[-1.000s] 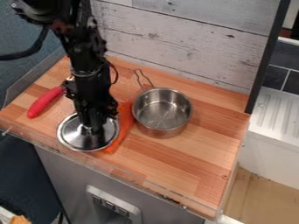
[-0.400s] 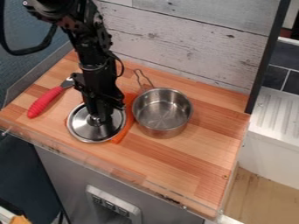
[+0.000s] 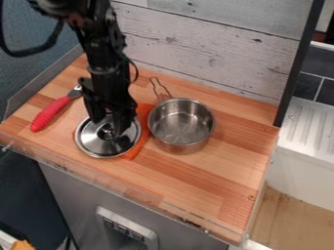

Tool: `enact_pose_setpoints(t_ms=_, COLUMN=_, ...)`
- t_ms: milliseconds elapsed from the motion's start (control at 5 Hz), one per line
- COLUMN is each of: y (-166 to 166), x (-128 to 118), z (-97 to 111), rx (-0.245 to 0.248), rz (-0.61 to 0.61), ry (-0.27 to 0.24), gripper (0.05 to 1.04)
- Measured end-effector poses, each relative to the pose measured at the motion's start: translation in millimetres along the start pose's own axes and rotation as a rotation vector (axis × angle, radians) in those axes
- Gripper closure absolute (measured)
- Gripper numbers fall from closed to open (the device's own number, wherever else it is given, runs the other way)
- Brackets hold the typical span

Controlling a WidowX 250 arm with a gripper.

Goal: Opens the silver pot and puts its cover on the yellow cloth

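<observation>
My gripper [image 3: 110,126] hangs over the lid at the left of the board, its fingers open on either side of the knob. The round silver lid [image 3: 112,144] lies on an orange cloth [image 3: 143,128], covering much of it; cloth shows along the lid's right side. Just right of the cloth stands the silver pot [image 3: 181,124], uncovered, with nothing inside and its wire handle pointing to the back left. I see no yellow cloth; this one looks orange.
A red-handled utensil [image 3: 50,113] lies left of the lid. Whitewashed wooden boards [image 3: 209,44] stand behind the counter, and a low clear rim [image 3: 117,181] runs along its front edge. A white sink [image 3: 303,151] is at the right.
The lid and gripper moved slightly right and back between the two earlier frames. Since then the gripper has opened around the knob, while the lid has stayed in place.
</observation>
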State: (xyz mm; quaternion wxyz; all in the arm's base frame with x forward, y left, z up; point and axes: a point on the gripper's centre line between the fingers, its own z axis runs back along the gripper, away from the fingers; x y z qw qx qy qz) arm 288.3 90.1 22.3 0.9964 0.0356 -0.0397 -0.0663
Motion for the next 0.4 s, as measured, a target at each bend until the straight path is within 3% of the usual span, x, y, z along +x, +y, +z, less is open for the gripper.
enact_pose_setpoints(t_ms=200, y=-3.8, x=5.2, z=25.4, rx=0.005, rz=-0.018, ry=-0.012, gripper=0.075)
enact_pose_setpoints(t_ms=400, y=-6.1, x=4.2, z=30.7, rx=-0.007, rz=-0.026, ry=-0.007, gripper=0.080)
